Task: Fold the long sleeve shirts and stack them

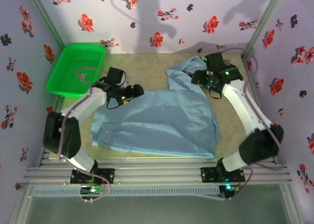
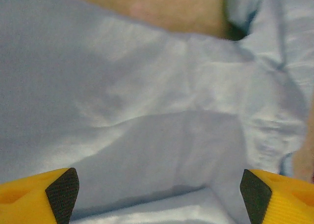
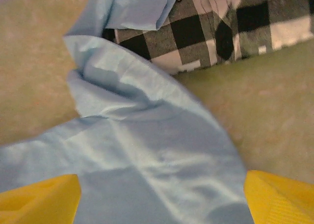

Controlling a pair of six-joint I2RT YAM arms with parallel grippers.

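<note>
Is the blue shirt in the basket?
No, the blue shirt lies spread on the table, outside the basket.

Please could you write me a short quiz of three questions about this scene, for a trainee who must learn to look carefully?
1. True or false: the light blue shirt is already folded into a neat small stack.
2. In the right wrist view, what does the light blue shirt partly cover? A: a checked shirt. B: a towel. C: a cardboard box.
3. Fill in: the left gripper and the right gripper both have their jaws ____.
Key: 1 false; 2 A; 3 open.
</note>
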